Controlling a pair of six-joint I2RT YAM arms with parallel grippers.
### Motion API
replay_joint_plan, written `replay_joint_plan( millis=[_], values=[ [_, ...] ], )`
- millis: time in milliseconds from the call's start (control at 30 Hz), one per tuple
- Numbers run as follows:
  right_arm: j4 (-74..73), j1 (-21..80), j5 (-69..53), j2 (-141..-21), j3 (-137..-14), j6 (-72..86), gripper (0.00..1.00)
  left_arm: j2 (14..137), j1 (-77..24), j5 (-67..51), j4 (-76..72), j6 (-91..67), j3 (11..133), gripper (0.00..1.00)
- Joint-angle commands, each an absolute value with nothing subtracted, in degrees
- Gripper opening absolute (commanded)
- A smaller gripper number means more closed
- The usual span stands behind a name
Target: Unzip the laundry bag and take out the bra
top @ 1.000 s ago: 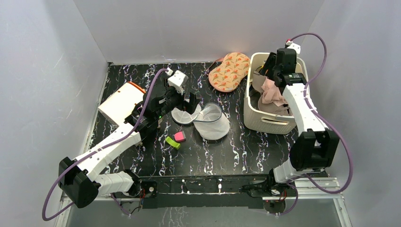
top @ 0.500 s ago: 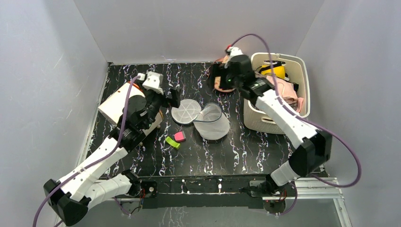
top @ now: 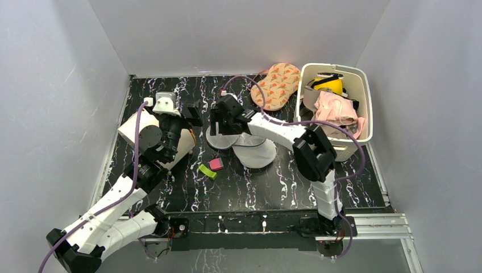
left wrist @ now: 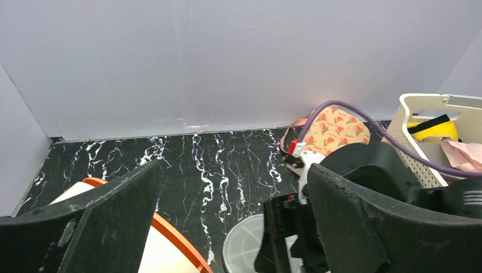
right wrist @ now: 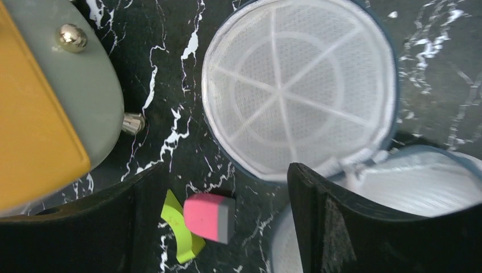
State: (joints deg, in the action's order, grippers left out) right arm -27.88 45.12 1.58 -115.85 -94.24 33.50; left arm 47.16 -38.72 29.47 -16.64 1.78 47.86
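Observation:
The laundry bag (top: 258, 152) stands unzipped in mid-table, its white mesh drum (right wrist: 409, 182) gaping. Its round lid (right wrist: 298, 94) lies flipped flat onto the table to the left. My right gripper (top: 224, 122) hovers just above the lid's near edge, open (right wrist: 226, 170), nothing between its fingers. My left gripper (top: 185, 114) is left of the lid, wide open (left wrist: 233, 170) and empty, facing the back wall. An orange-patterned padded piece with a pink strap (top: 275, 85), which looks like the bra, lies on the table at the back.
A white slotted basket (top: 324, 145) at the right holds pink cloth (top: 336, 109) and a yellow item. A pink eraser (top: 216, 165) and a green piece (top: 208, 171) lie in front of the lid. A white box with an orange rim (top: 142, 126) sits at the left.
My right arm swung from over the basket, past the patterned piece, to the bag's lid. My left gripper drew back leftward off the lid, which now lies flat.

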Motion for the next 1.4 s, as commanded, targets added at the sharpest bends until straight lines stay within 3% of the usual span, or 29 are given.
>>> replay_joint_plan(
  millis=[0, 100, 200, 600, 767, 1200, 1367],
  values=[
    [-24.3, 45.6, 7.8, -120.6, -102.5, 42.4, 0.69, 46.7, -38.5, 30.3, -18.5, 2.0, 48.2, 0.98],
    [-23.2, 46.4, 10.9, -123.3, -104.3, 45.3, 0.63, 46.8, -38.5, 29.8, -18.3, 1.7, 48.3, 0.98],
    [-23.2, 47.1, 11.4, -126.3, -107.1, 46.2, 0.51, 47.0, -38.5, 29.5, -18.0, 1.5, 48.6, 0.98],
    [-28.6, 49.3, 17.0, -136.8, -118.0, 44.9, 0.44, 47.4, -38.5, 28.8, -17.8, 1.3, 49.0, 0.98],
    [-29.1, 49.4, 16.4, -139.2, -118.4, 42.1, 0.37, 48.0, -38.5, 28.3, -17.6, 1.2, 49.0, 0.98],
    [-30.1, 49.5, 7.3, -127.5, -97.5, 28.8, 0.39, 49.5, -38.5, 26.9, -16.7, 0.6, 49.7, 0.98],
    [-29.0, 50.5, 9.9, -122.5, -90.3, 26.3, 0.39, 50.1, -38.4, 26.2, -16.1, 0.1, 50.2, 0.98]
  ],
)
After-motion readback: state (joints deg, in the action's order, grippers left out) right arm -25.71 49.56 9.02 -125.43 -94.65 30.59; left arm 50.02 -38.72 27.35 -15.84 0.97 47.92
